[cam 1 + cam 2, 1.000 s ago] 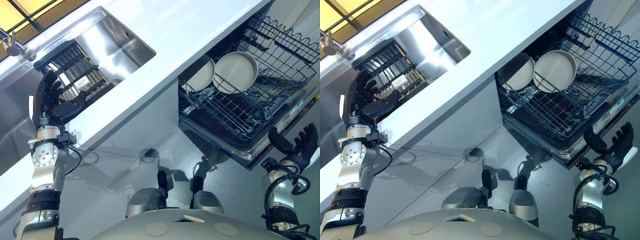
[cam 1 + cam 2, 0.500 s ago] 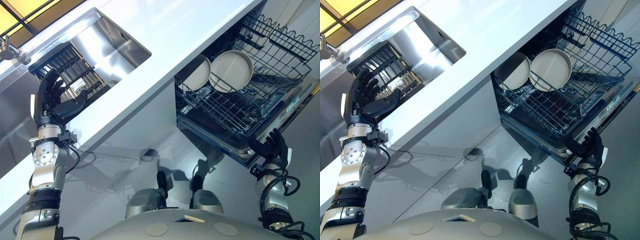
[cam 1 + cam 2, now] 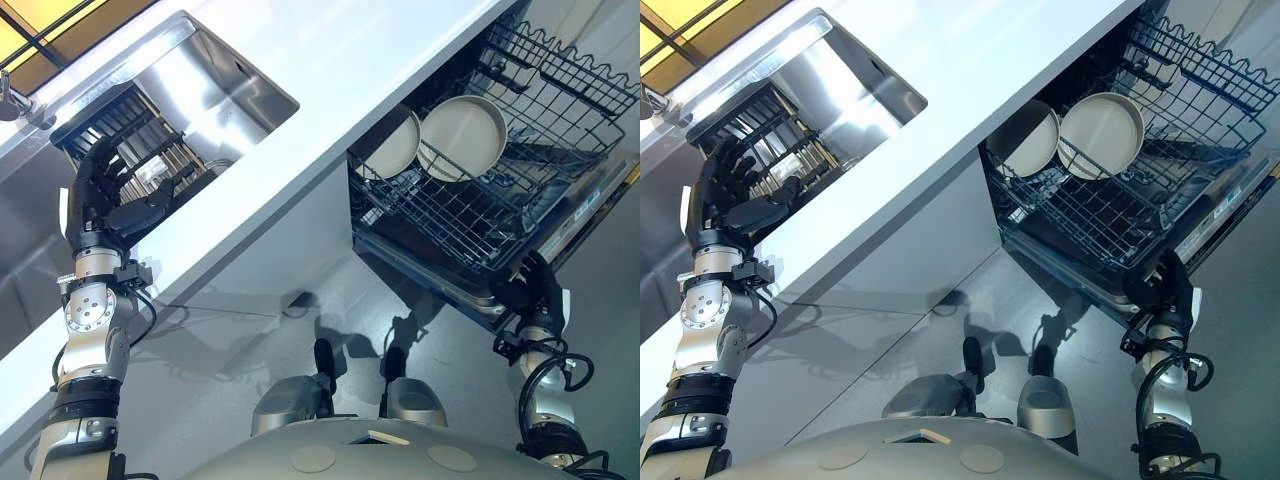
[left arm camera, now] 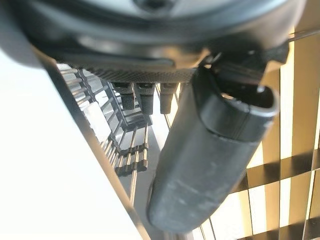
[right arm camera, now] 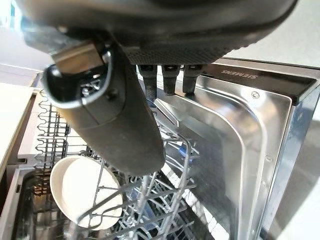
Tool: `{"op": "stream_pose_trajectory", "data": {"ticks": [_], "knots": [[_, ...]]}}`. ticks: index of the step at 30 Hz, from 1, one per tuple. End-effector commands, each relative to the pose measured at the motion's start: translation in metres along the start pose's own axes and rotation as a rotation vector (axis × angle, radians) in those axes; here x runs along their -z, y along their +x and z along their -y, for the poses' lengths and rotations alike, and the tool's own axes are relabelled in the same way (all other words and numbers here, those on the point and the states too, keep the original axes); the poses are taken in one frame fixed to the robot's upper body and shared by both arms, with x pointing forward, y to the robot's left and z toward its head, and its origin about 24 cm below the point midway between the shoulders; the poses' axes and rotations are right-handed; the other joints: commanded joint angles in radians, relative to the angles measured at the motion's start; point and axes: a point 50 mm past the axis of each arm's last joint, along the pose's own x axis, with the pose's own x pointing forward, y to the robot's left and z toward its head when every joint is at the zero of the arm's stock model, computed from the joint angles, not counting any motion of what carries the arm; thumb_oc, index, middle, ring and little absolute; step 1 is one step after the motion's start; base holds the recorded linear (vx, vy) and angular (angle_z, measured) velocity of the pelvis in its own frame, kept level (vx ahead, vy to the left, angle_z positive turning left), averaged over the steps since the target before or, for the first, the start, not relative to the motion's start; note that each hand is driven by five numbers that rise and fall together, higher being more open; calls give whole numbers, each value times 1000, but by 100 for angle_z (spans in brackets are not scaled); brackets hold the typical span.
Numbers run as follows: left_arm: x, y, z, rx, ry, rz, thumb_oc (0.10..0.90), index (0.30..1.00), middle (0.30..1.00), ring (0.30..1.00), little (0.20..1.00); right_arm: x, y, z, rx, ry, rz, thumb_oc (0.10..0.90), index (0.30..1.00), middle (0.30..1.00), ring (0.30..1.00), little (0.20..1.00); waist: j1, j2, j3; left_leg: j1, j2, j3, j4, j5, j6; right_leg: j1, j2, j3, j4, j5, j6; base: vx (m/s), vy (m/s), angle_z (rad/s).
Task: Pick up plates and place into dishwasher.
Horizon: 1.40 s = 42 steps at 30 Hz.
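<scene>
Left hand [image 3: 100, 200]: raised at 9 o'clock in the head views, at the counter's edge before the sink; fingers spread and loosely straight, thumb out, holding nothing.
Right hand [image 3: 532, 290]: at 4 o'clock, just beside the outer edge of the open door; its wrist view shows fingers straight and thumb free, nothing held.
Plates [image 3: 463, 138]: two pale round ones stand on edge in the rack, at 1 o'clock in the head views; the near one [image 3: 398, 145] leans just beside the far one, their rims overlapping.
Rack [image 3: 470, 215]: dark wire basket pulled out of the dishwasher, its tines around the plates; one plate [image 5: 85, 189] shows through the wires in the right wrist view.
Door [image 5: 250, 145]: folded down, steel inner face up, under the rack.
Counter [image 3: 330, 90]: white, running from 7 to 1 o'clock; the dishwasher opens below its front edge.
Sink [image 3: 215, 80]: steel basin at 11 o'clock, with a dark drainer [image 3: 140, 135] inside, just past the left hand.
Tap [image 3: 12, 100]: at 10 o'clock, by the edge.
</scene>
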Motion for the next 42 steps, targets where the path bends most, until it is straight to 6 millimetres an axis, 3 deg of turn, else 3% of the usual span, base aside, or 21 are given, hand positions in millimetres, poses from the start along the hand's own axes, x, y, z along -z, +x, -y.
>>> {"op": "stream_pose_trajectory", "data": {"ticks": [1, 6, 9, 12, 19, 27, 35, 42], "knots": [[-37, 20, 12, 49, -34, 199, 800, 900, 900, 900, 900, -27, -2, -74, -407, 14, 104, 800, 900, 900, 900, 900, 32, -13, -11, -16, -31, 24, 78, -114, -47, -100, 17, -39, 216, -176, -26, 0, 0, 0], [-34, 18, 18, 56, -29, 204, 800, 900, 900, 900, 900, -61, -8, -94, -395, 2, 297, 800, 900, 900, 900, 900, 38, -18, -8, -17, -29, 13, 77, -113, -43, -104, 19, -41, 222, -176, -28, -9, -3, 5], [-32, 16, 14, 43, -31, 199, 800, 900, 900, 900, 900, -59, -12, -103, -479, 24, 259, 800, 900, 900, 900, 900, 38, -18, -16, -12, -31, 12, 73, -115, -40, -101, 17, -42, 221, -176, -26, 11, 32, 5], [-31, 14, 11, 30, -35, 199, 800, 900, 900, 900, 900, -50, -19, -112, -675, 60, 167, 800, 900, 900, 900, 900, 41, -23, -22, -10, -33, 10, 73, -117, -37, -97, 15, -44, 220, -178, -27, 8, 27, 0], [-30, 14, 12, 73, -21, 201, 800, 900, 900, 900, 900, -38, -35, -129, -1114, 115, 0, 800, 900, 900, 900, 900, 65, -58, -30, -7, -33, -6, 77, -121, -35, -82, 12, -62, 221, -178, -27, 3, -16, 0], [-30, 18, 24, 113, -10, 196, 800, 900, 900, 900, 900, -65, -36, -139, -1324, -73, 82, 800, 900, 900, 900, 900, 98, -79, -38, 5, -36, -31, 90, -131, -23, -68, 4, -75, 243, -179, -19, 17, 0, 5], [-26, 22, 37, 167, -9, 180, 800, 900, 900, 900, 900, -115, -31, -174, -1377, -161, 233, 800, 900, 900, 900, 900, 141, -93, -49, 15, -47, -57, 120, -155, -3, -54, -14, -84, 275, -188, -11, 60, 54, 2], [-28, 22, 47, 211, -13, 173, 800, 900, 900, 900, 900, -154, -24, -195, -1171, -127, 385, 800, 900, 900, 900, 900, 186, -97, -52, 24, -56, -79, 130, -170, 26, -57, -31, -87, 327, -189, 9, 67, 69, 0]]}}
